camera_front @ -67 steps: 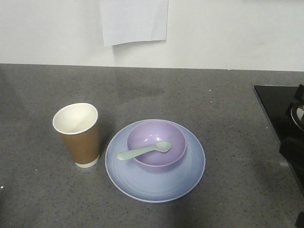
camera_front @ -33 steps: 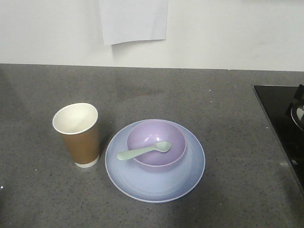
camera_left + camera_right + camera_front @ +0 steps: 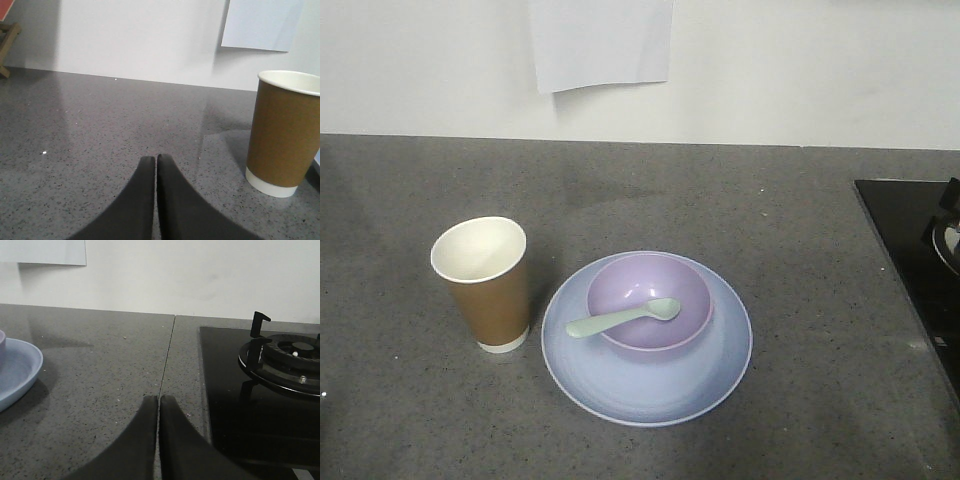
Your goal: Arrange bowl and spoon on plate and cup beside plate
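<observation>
Lavender bowl (image 3: pixel 649 299) sits on plate (image 3: pixel 647 340), frame centre; mint spoon (image 3: pixel 623 317) lies inside it, handle over the rim toward lower left. Brown cup (image 3: pixel 485 283) stands upright just left of plate, apart. Layout looks finished. Left pincer (image 3: pixel 155 161) pressed closed, empty, cup to its right. Right pincer (image 3: pixel 158 400) closed, empty, plate edge far left. Grey desk (image 3: pixel 800 230).

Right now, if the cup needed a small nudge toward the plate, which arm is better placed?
Left, probably. The left gripper, shut and empty, has the cup close ahead. The right gripper faces the stove burner, seeing only the plate edge.
</observation>
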